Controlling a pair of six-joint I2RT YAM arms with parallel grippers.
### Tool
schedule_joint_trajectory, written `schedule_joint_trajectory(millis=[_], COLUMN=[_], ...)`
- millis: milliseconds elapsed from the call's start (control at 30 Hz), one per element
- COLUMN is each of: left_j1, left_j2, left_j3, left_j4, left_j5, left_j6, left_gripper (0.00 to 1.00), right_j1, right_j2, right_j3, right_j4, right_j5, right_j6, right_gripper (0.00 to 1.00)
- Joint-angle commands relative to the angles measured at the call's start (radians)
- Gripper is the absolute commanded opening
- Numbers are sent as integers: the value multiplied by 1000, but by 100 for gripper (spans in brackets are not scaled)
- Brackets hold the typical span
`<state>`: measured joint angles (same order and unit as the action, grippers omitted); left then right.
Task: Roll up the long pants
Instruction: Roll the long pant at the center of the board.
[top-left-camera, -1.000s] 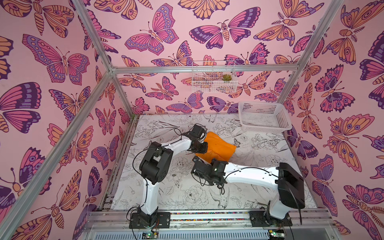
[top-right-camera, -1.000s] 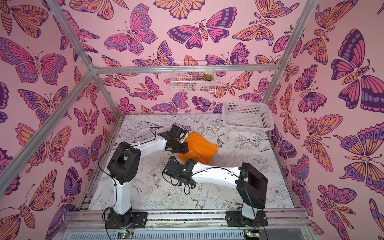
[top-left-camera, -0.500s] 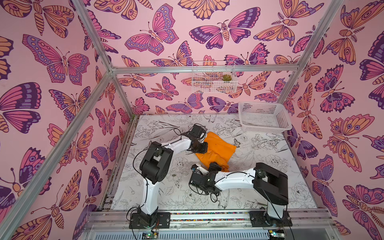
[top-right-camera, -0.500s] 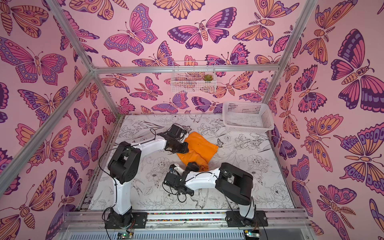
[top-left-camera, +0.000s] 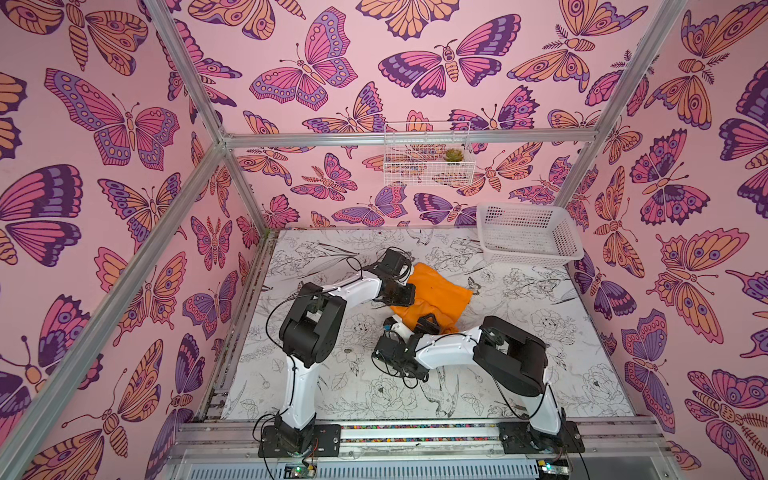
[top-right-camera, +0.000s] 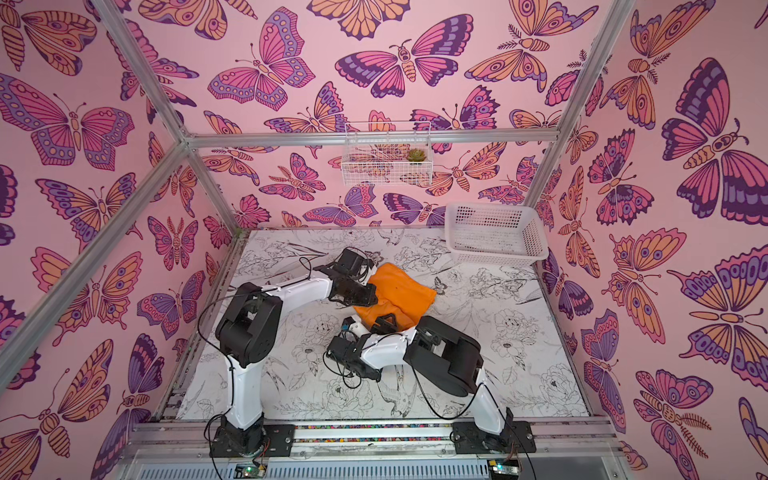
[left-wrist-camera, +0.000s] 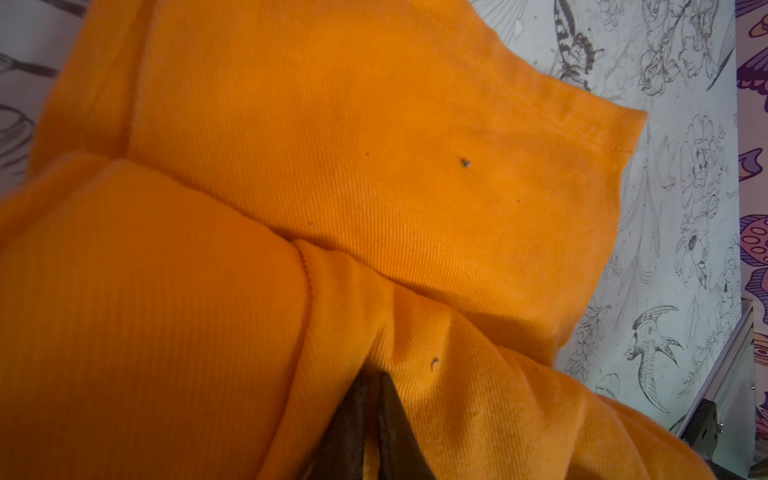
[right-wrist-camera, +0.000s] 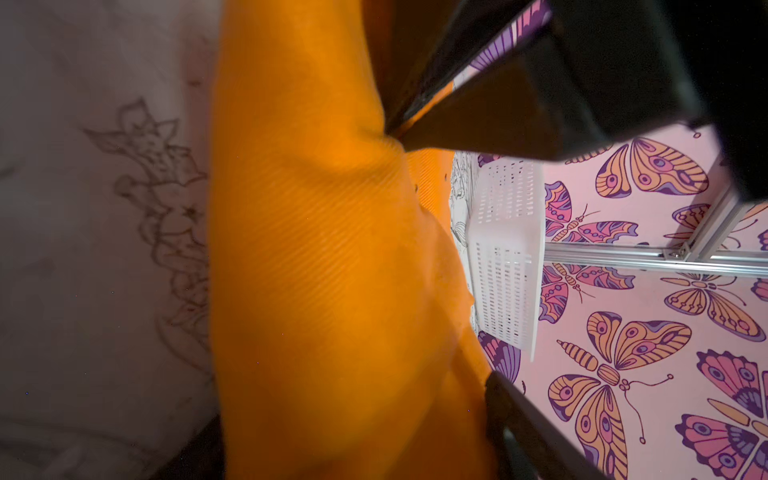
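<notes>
Checking the grips. The long pants (top-left-camera: 440, 295) sit as a compact folded bundle on the table (top-left-camera: 540, 332), mid-width and a bit back of centre, visible in both top views. They are well apart from the white basket (top-left-camera: 532, 253) in the far right corner.

Left gripper (top-left-camera: 407, 298) is at the bundle's left edge. In the left wrist view its two dark fingers (left-wrist-camera: 395, 415) are nearly together, with a ridge of orange cloth pinched between them, so the jaws are clamped on the pants. The cloth humps up around the fingertips. Beyond them lies a flat hemmed panel, with a thicker rolled fold lying over its near side.

Right gripper (top-left-camera: 411, 326) is at the bundle's near edge, touching it. In the right wrist view the jaws stand wide apart with the thick orange fold (right-wrist-camera: 332, 270) between them. The left gripper's closed fingertips dig a dent into the cloth. The right gripper's own fingers sit just at the fold's edges. I can't tell whether that is a squeeze or only contact.

Both grippers are on the same bundle, near each other, at adjacent edges.
</notes>
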<state>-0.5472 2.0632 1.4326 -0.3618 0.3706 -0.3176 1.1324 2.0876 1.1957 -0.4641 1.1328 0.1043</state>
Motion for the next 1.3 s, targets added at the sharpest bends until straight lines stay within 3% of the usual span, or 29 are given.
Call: schedule_joint_trajectory(millis=[0,133,233,500,667,967,1267], left_j1=[8,16,29,68,70,68,51], left_j2=[119,109,88,-66,-167,-337,-528], left_j3=[-81,-90,-107,-193,-234,-318,-320], left_j4=[-145,-146,-146,-152,-184,-236,-333], left_j5=[-86,-87,-89,-90,-109,-161,-242], left_j6=[23,23,22,7,-4,-37,-83], left_gripper=[12,11,11,11,12,12,13], right_j1=[-58,-80,-85,-91,-135,-236,-385], right_j2=[67,71,12,-262,-348,-323,-156], right_j3=[-33,-22,-71,-160,-121,-22,122], right_j4=[48,58,97,91,12,-92,-152], right_j5=[-96,-165,-234,-510,-772,-1231,-1628], right_j6=[-8,-46,-53,-41,-13,26,46], right_gripper=[70,29,18,12,12,12,12])
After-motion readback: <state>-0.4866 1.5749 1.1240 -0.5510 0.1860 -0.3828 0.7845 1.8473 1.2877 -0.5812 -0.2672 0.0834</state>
